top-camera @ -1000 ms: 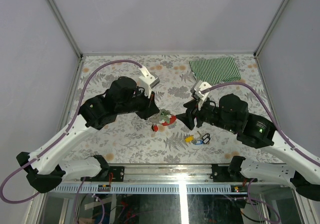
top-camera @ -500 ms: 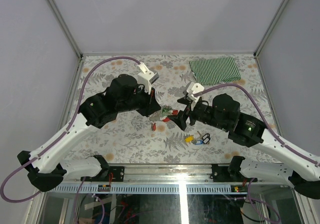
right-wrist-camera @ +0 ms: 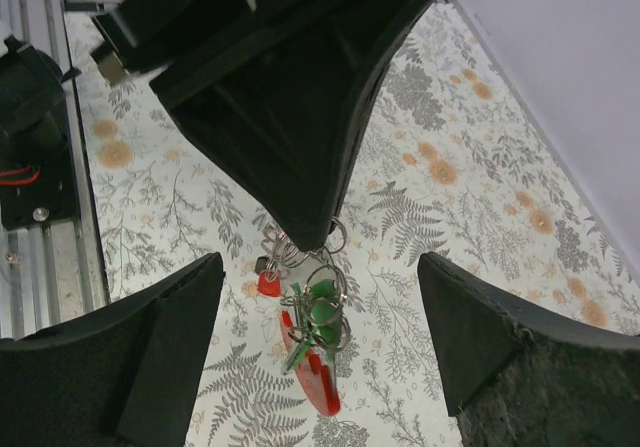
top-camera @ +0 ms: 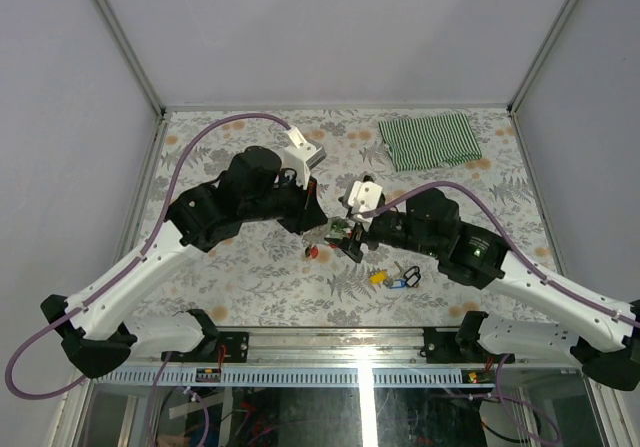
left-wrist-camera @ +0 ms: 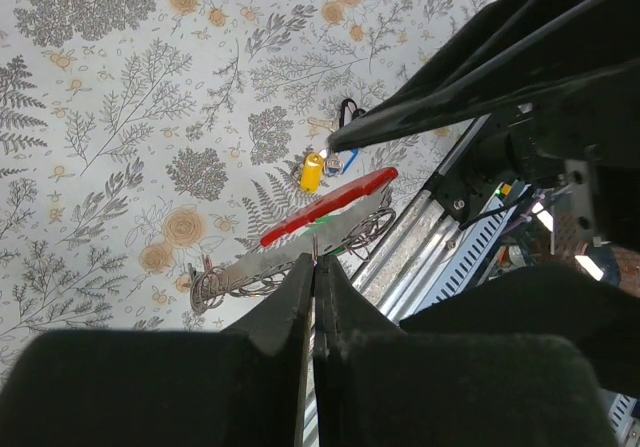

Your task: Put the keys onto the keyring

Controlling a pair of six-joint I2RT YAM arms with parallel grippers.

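Nearest, along the bottom of the overhead view, the arm bases sit on the metal rail (top-camera: 360,372). Just above it, right of centre, the yellow key (top-camera: 377,277) and blue key (top-camera: 400,283) lie loose on the flowered table (top-camera: 240,287), close against a small black loop (top-camera: 411,273). Neither is on the keyring yet. At frame centre the left gripper (top-camera: 322,223) is pinched tight on the chain (left-wrist-camera: 250,279) of the keyring (right-wrist-camera: 312,317). The keyring dangles from its tip: wire rings, a green key (right-wrist-camera: 322,305) caught among them, and the red clip (right-wrist-camera: 320,387) lowest. We cannot tell whether the clip's end touches the table. Change over the last second: the right gripper (right-wrist-camera: 320,267) has swung leftward from well apart to just beside the left one, and its jaws have spread. In its own wrist view the two fingers (right-wrist-camera: 170,352) stand wide on either side of the hanging bundle, touching nothing. The left gripper has barely shifted. Our reading: the green key looks threaded, and the right arm is lining up to take the clip or a ring and steady it for the next key. Two keys remain. Farthest, upper right, a striped cloth (top-camera: 430,139) lies flat, well apart from the work.
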